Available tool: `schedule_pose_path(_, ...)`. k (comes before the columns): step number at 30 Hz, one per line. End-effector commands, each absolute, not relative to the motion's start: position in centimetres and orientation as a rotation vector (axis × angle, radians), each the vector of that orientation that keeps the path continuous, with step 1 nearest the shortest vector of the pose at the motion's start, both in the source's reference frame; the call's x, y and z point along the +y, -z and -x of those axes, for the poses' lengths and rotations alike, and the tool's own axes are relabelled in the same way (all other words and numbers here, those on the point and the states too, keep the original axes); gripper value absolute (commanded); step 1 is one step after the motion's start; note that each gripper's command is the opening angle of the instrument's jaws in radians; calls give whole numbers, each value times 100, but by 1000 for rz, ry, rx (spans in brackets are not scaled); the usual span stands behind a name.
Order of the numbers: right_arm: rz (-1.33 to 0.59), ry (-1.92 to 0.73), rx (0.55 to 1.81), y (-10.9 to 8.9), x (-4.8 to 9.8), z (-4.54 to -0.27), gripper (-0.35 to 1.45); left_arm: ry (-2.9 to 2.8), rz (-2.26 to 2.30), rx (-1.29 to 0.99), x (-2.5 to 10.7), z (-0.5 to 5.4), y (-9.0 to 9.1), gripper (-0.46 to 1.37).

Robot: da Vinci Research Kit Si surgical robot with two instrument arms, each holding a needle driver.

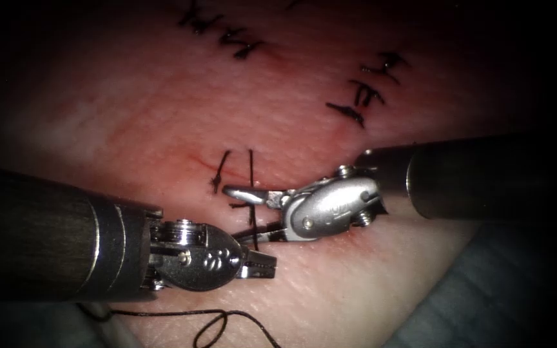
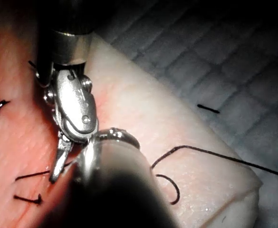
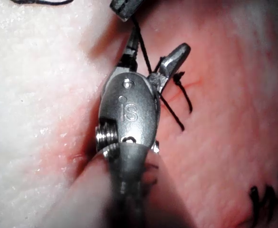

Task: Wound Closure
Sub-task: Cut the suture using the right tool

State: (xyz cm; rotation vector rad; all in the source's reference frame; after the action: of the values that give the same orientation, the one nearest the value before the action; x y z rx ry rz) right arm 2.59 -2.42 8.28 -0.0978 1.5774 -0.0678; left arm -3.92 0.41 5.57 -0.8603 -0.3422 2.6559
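Note:
The left tool (image 1: 260, 264) comes in from the lower left, its jaws shut on the dark thread (image 1: 252, 177) just below the stitch in the tissue (image 1: 130, 122). From there the thread rises taut across the cut. The right tool (image 1: 233, 216) reaches in from the right with its jaws open, one on each side of that taut strand, holding nothing. In the right wrist view the thread (image 3: 143, 52) runs from the left tool's tip (image 3: 124, 7) down between the right tool's (image 3: 158, 47) spread jaws. A short thread tail (image 1: 220, 171) stands left of the strand.
Finished stitches with cut ends sit farther up the tissue (image 1: 227, 35) and at the upper right (image 1: 365, 90). A loose loop of thread (image 1: 211, 325) lies on the near edge. A dark grid-patterned mat (image 2: 234, 61) lies beyond the tissue's edge. Red fluid tints the tissue around the cut.

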Motion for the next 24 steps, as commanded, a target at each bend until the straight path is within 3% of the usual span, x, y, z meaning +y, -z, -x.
schedule_pose_path(1,96,69,1579,-827,-242,-260,124,-2656,863,-349,41,392,-557,-35)
schedule_pose_path(20,97,87,1592,-838,-245,-280,120,-2651,861,-343,40,395,-557,-35)
schedule_pose_path(23,94,93,1597,-839,-247,-280,109,-2651,861,-343,40,396,-556,-35)
schedule_pose_path(24,86,102,1606,-840,-247,-278,80,-2651,860,-343,40,396,-556,-35)
